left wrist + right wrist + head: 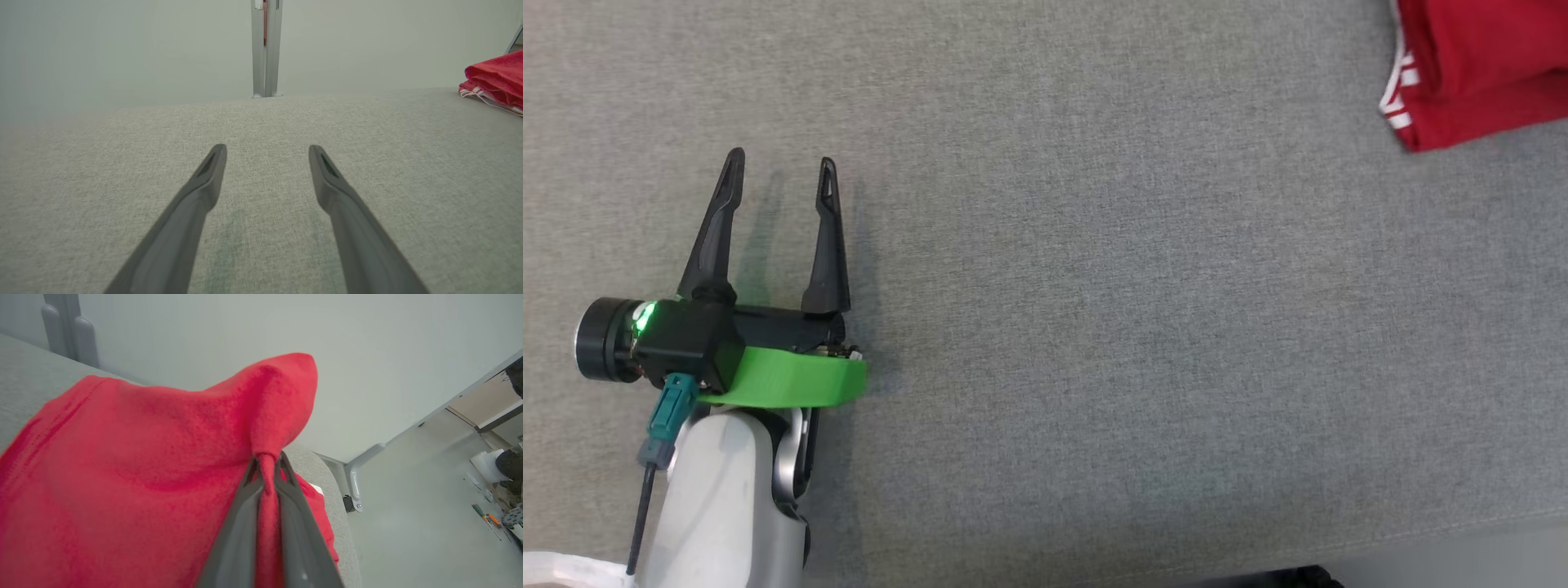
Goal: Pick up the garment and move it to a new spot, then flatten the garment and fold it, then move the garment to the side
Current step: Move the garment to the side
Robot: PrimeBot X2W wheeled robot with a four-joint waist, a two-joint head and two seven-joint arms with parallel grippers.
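1. Grey woven fabric work surface (1094, 327), one. It spans nearly the whole head view, and its near edge runs along the bottom right.

2. Red knitted garment with white striped trim (1478, 65), one. It lies on the surface at the far right corner of the head view, well apart from the left arm. In the left wrist view it appears stacked in layers at the right edge. One bunch of its cloth is lifted into a peak in the right wrist view.

3. Left gripper (782, 175), one, with two long dark fingers. It sits at the lower left of the head view on a pale forearm. The jaws are spread wide with nothing between them, above bare surface.

4. Right gripper (267, 457), one, with two dark fingers. The jaws are pressed together on a pinch of the red cloth, which puffs out above the fingertips.

5. Grey metal upright post (265, 49), one, beyond the far edge of the surface.

6. Bright green plastic collar (792, 380), one, around the left wrist.

7. Teal cable connector (670, 404), one, beside the collar.
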